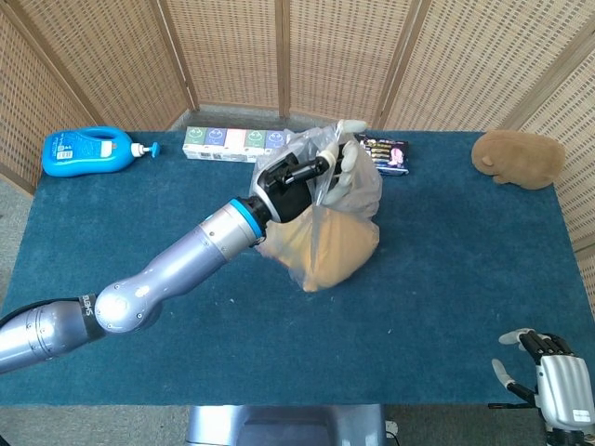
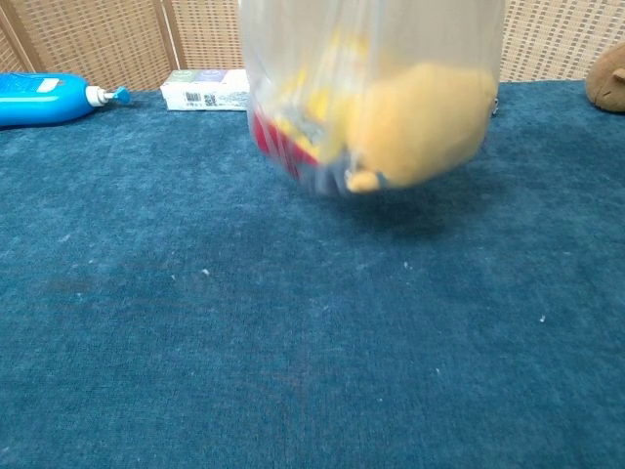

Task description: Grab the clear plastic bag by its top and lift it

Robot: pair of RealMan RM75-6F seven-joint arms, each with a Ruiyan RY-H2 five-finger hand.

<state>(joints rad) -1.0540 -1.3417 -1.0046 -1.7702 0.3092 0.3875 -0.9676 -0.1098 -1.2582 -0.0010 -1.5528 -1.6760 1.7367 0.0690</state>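
Clear plastic bag (image 1: 325, 228) hangs from the left robot hand (image 1: 296, 186), which is clamped on its gathered top. From the chest, the bag bottom floats above the blue counter (image 2: 293, 352); lifting seems almost complete.
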